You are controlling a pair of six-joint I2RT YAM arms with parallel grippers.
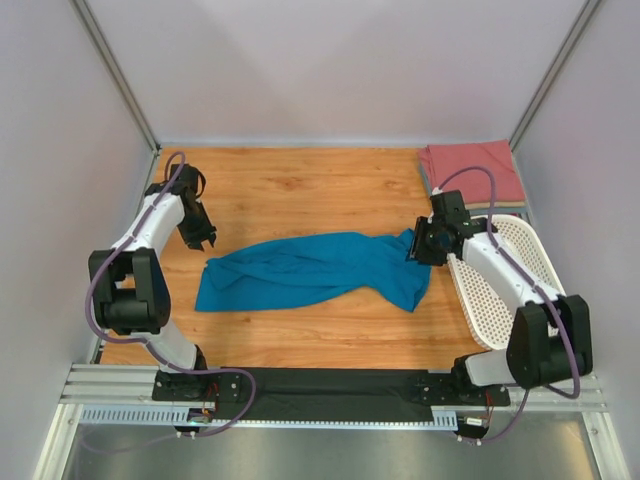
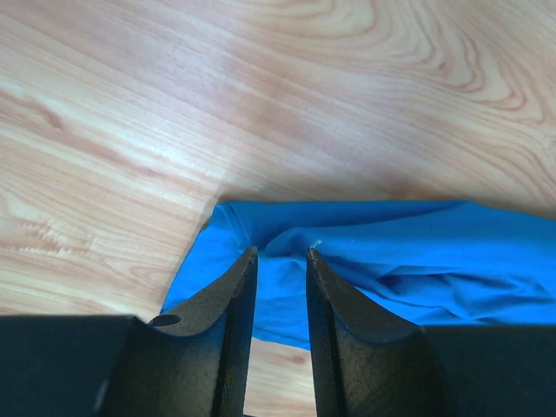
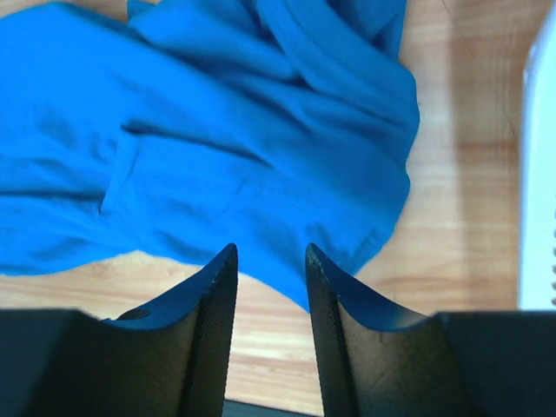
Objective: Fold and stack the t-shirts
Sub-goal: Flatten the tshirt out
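The teal-blue t-shirt [image 1: 310, 270] lies crumpled in a long strip across the middle of the wooden table. My left gripper [image 1: 200, 238] hangs just beyond its left end, jaws apart and empty. In the left wrist view the left gripper [image 2: 280, 254] hovers over the shirt's edge [image 2: 391, 252]. At the shirt's right end my right gripper [image 1: 418, 246] is open too. The right wrist view shows the right gripper [image 3: 269, 250] above the cloth [image 3: 217, 148], with nothing between its fingers. A folded salmon-red t-shirt [image 1: 472, 172] lies at the back right corner.
A white perforated basket [image 1: 510, 275] stands upright along the right edge, beside the right arm. Its rim [image 3: 537, 174] shows at the right of the right wrist view. Grey walls enclose the table on three sides.
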